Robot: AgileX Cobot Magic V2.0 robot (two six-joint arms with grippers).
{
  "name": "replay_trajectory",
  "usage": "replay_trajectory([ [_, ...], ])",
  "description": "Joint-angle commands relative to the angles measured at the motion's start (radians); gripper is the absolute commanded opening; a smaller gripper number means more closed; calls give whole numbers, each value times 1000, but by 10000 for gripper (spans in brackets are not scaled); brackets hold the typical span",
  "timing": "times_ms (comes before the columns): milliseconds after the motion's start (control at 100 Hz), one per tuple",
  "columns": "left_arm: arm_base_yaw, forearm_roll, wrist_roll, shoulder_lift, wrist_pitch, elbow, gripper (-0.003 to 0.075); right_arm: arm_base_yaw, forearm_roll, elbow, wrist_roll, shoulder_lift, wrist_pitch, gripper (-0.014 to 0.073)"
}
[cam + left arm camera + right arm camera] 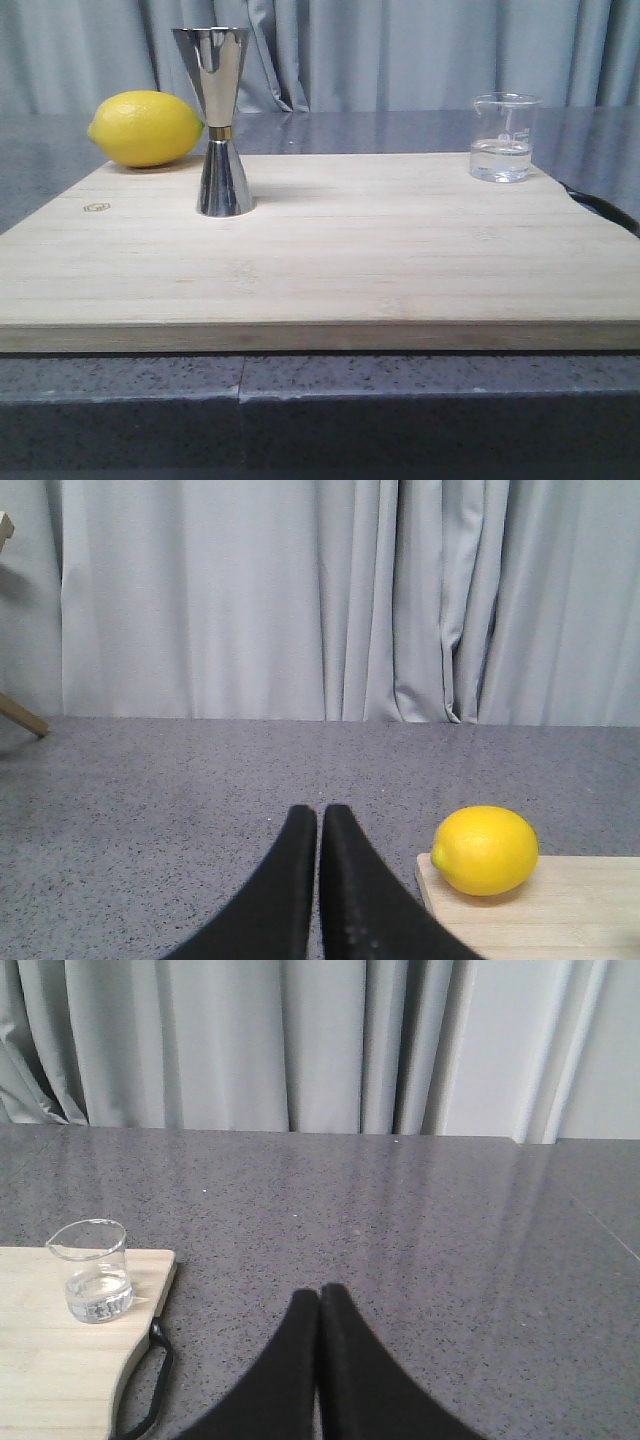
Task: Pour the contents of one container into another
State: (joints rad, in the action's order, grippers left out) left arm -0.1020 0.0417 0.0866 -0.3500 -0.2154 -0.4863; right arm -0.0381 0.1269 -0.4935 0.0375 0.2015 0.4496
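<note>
wood board: beaker w/ clear liquid, jigger upright, contents unseen; both grippers closed, empty.

Open board between jigger, beaker

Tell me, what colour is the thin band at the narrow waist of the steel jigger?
Gold. The band on the jigger shows best in the front view.

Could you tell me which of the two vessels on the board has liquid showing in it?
The glass beaker at the board's right rear corner; clear liquid fills its lower part. The steel jigger is opaque, so its contents cannot be seen.
</note>
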Motion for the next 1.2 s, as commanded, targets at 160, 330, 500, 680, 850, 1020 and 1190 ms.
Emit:
replay_trajectory([
  [160,5,0,6,-14,80,-35,318,-4,15,-35,2,22,-78,330],
  [330,5,0,6,-14,82,-35,610,-4,15,-35,2,22,-78,526],
  [500,5,-2,6,-14,80,-35,603,-4,15,-35,2,22,-78,523],
  [680,5,-2,6,-14,83,-35,578,-4,15,-35,2,22,-78,523],
  [850,5,-5,6,-14,80,-34,546,-4,7,-35,2,22,-78,523],
  [1020,5,-5,6,-14,53,-44,545,-4,-7,-35,2,22,-71,524],
  [1190,5,-5,-23,-49,-93,-131,549,-4,-14,-43,6,37,-8,524],
])
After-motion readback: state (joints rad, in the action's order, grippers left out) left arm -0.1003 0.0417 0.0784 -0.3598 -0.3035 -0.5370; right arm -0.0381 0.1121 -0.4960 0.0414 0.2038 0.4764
